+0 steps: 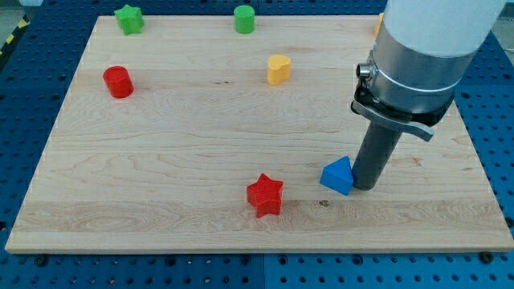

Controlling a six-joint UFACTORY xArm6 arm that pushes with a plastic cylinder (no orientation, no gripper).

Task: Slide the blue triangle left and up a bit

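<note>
Camera view: blue triangle (338, 176), tip (364, 187) touching.

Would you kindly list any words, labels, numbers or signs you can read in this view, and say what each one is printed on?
None: no readable text shows anywhere.
The wooden board, the blue triangle, the red star and the other blocks are plain.
The arm's grey and white housing above my tip bears no legible marking.
The yellow-black stripe at the view's left edge is a pattern, not lettering.
</note>
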